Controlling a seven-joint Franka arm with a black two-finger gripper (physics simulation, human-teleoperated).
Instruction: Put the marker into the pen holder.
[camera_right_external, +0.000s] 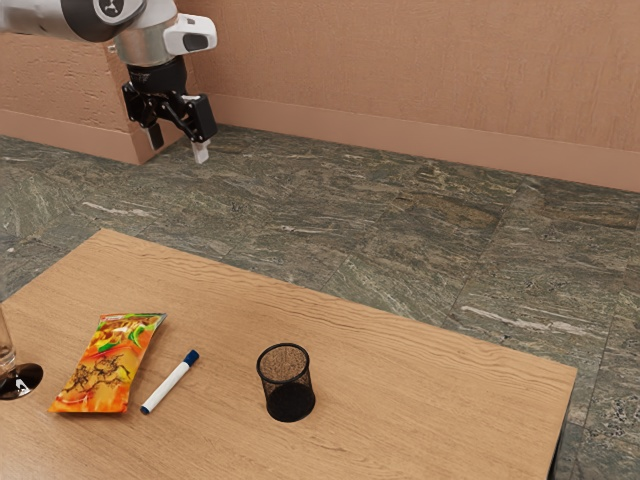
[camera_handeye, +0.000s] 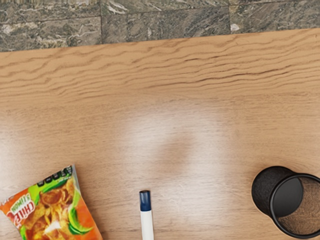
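Observation:
High above the table, at the upper left of the exterior view, my gripper (camera_right_external: 178, 144) stands open, its fingers wide apart with nothing between them. The white marker (camera_right_external: 168, 386) with a dark blue cap lies flat on the wood between the chip bag and the pen holder. In the wrist view the marker (camera_handeye: 146, 215) is cut off by the lower edge, cap end inward. The black mesh pen holder (camera_right_external: 287, 384) stands upright; I see no pens in it. The pen holder (camera_handeye: 276, 192) also appears in the wrist view.
An orange and green chip bag (camera_right_external: 108, 364) lies beside the marker, and is also the bag (camera_handeye: 52, 210) in the wrist view. A glass with a dark base (camera_right_external: 20, 381) stands at the exterior view's left edge. The wooden table (camera_right_external: 420, 400) ends before a stone floor.

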